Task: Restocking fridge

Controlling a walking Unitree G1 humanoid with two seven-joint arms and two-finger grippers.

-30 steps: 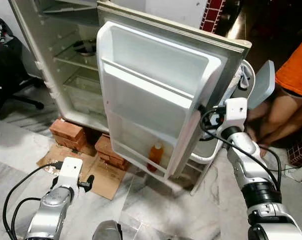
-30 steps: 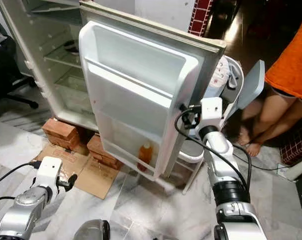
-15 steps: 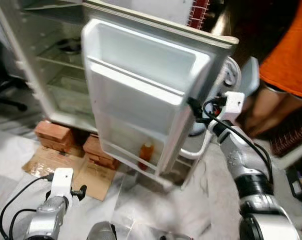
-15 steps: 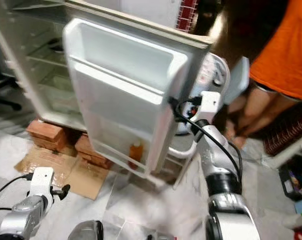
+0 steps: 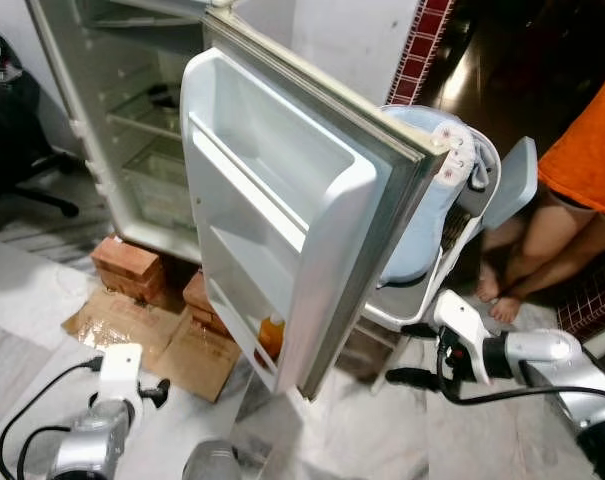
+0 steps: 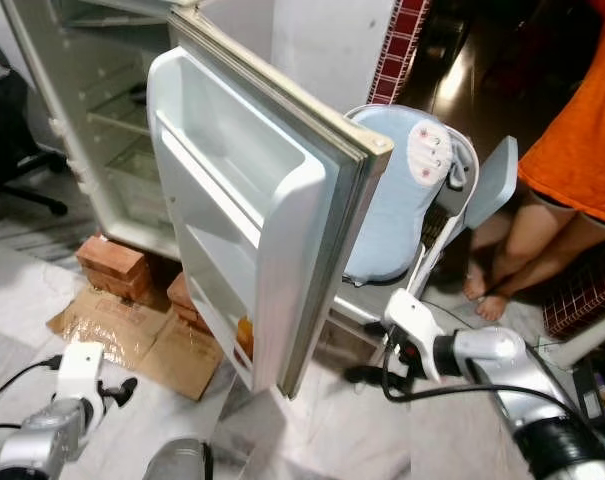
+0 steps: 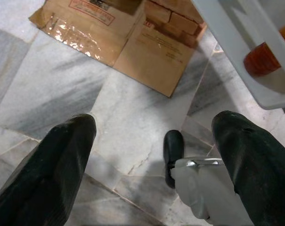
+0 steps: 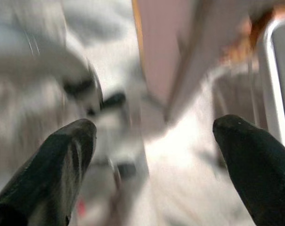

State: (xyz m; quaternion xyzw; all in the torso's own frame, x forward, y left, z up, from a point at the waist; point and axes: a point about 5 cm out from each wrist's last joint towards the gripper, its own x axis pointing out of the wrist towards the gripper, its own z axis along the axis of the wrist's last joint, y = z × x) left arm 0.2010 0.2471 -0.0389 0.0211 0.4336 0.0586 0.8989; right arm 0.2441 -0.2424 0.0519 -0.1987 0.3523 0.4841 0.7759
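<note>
From the head views you see the fridge door swung open, an orange bottle in its lowest shelf. Your right gripper sits low beside the door's edge, near a blue baby chair and a person's legs; a swing could clip either.

Left wrist view: your left gripper is spread wide, empty, above the marble floor, with cardboard beyond it whose red print is unreadable.

Right wrist view: fingers apart, holding nothing; blurred.
</note>
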